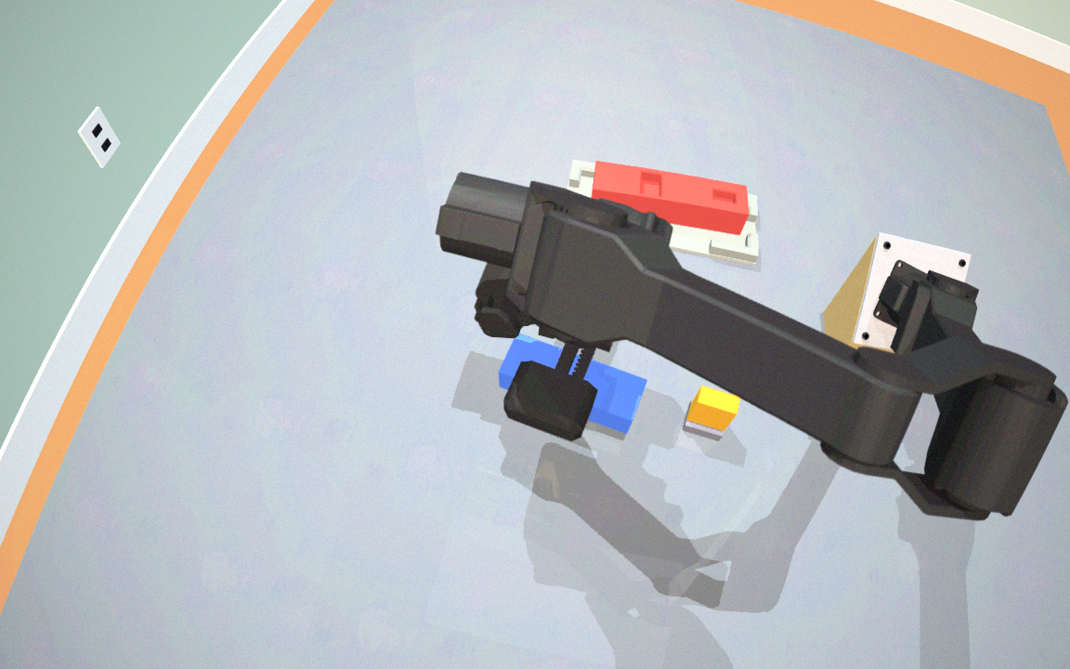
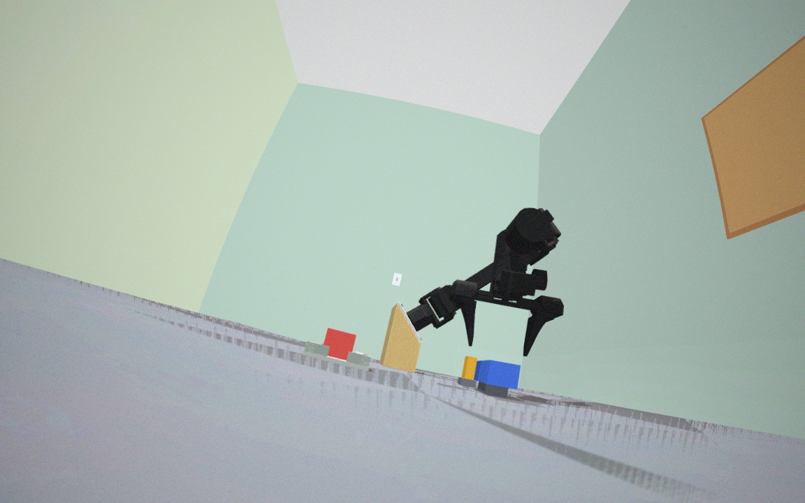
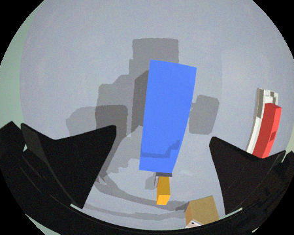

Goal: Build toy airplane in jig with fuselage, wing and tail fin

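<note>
The red fuselage [image 1: 688, 199] [image 2: 339, 344] [image 3: 268, 130] lies in the white cradle [image 1: 734, 249] [image 2: 316, 348] [image 3: 255, 132], its two top sockets empty. I cannot tell whether it is fully flat. The blue wing [image 1: 626, 395] [image 2: 497, 374] [image 3: 170, 108] rests on a low dark support [image 2: 492, 390]; its tab is not visible. The yellow tail fin [image 1: 713, 407] [image 2: 469, 367] [image 3: 163, 187] stands on a small support just beyond the wing's end. My gripper [image 2: 497, 350] [image 3: 166, 137] is open and empty above the wing, fingers spread across its width. In the top view its fingertips are hidden.
The tan wedge-shaped arm base [image 1: 848, 295] [image 2: 400, 344] [image 3: 202, 209] stands between the cradle and the tail fin in the exterior view. The forearm passes over part of the cradle's near side in the top view.
</note>
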Motion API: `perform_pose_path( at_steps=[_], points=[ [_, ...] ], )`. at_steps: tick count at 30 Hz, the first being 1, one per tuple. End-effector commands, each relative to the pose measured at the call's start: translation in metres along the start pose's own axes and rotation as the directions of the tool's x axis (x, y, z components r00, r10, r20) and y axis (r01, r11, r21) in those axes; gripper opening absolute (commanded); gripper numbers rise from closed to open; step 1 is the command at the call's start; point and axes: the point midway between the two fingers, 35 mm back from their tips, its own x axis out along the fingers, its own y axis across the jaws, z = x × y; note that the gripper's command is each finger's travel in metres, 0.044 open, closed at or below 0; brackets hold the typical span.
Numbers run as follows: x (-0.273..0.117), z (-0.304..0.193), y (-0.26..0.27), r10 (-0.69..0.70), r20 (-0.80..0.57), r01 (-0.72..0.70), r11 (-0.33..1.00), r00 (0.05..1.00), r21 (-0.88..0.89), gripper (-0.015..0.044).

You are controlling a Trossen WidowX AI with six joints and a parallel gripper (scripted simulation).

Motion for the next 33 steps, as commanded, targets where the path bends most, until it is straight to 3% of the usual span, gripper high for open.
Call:
perform_pose_path(
  at_steps=[1, 28, 33],
  points=[
    [0.006, 0.0, 0.0, 0.003, -0.001, -0.003, 1.0, 1.0, 0.006, 0.044],
    [0.046, -0.001, 0.0, 0.005, -0.001, -0.005, 1.0, 1.0, 0.006, 0.044],
    [0.046, -0.001, 0.0, 0.005, -0.001, -0.005, 1.0, 1.0, 0.006, 0.0309]
  ],
)
